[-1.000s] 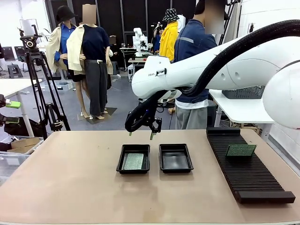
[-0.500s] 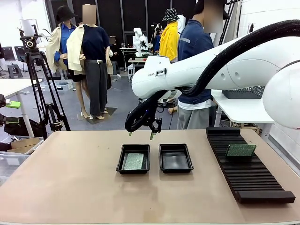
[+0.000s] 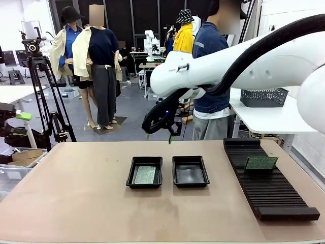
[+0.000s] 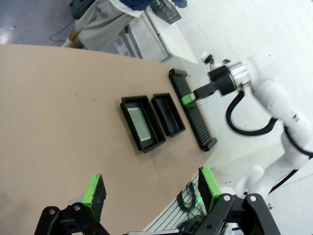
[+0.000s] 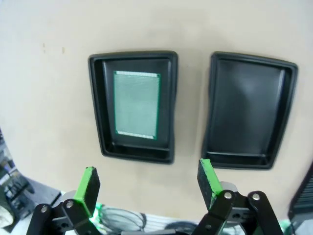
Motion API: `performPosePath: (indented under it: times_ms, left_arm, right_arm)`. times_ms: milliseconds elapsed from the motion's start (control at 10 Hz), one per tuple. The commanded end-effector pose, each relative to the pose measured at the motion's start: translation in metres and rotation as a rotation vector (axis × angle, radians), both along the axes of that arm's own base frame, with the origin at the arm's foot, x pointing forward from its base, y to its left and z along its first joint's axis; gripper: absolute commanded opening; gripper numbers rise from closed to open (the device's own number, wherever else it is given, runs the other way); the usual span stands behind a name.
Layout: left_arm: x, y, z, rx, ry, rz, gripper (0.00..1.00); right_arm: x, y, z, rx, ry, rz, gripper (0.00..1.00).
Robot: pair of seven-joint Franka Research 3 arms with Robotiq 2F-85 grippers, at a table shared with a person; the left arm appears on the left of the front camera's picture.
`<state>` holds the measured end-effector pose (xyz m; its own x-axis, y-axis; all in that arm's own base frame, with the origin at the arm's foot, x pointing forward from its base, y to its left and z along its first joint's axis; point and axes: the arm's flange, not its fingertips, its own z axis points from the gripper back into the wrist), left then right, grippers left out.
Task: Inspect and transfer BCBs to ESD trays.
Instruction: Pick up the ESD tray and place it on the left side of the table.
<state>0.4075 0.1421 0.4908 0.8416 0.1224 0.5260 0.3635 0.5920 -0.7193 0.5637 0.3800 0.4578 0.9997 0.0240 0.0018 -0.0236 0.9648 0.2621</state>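
Note:
Two black ESD trays lie side by side mid-table. The left tray [image 3: 130, 173] [image 5: 95, 107] holds a green BCB [image 3: 145, 175] [image 5: 137, 104] lying flat. The right tray [image 3: 190, 172] [image 5: 249, 112] has nothing in it. A second BCB [image 3: 261, 162] rests tilted on the black slotted rack [image 3: 274, 195]. My right gripper [image 3: 159, 138] [image 5: 148, 183] hangs open above the trays' far side, nothing between its fingers. My left gripper [image 4: 151, 188] is open too, high off to the table's side, looking down at both trays [image 4: 146, 125].
The rack runs along the table's right side. A person stands at the far edge behind my right arm [image 3: 244, 61]. A tripod [image 3: 40, 91] stands beyond the far left corner. The brown tabletop [image 3: 76, 198] is bare in front and left of the trays.
My right arm has risen and shifted slightly right, lifting its open gripper higher above the trays. The boards and trays have not moved.

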Motion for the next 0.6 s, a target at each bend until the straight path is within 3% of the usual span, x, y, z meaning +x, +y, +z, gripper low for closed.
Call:
performPosePath:
  times_ms: [0,500]
  left_arm:
    - [-0.01,-0.045,0.016,0.119,0.044,-0.009,1.0]
    - [-0.006,-0.126,0.033,0.277,0.16,-0.049,1.0]
  right_arm:
    - [-0.006,-0.054,0.007,0.051,0.056,0.063,1.0]
    - [0.002,-0.174,0.042,0.243,0.042,0.08,1.0]
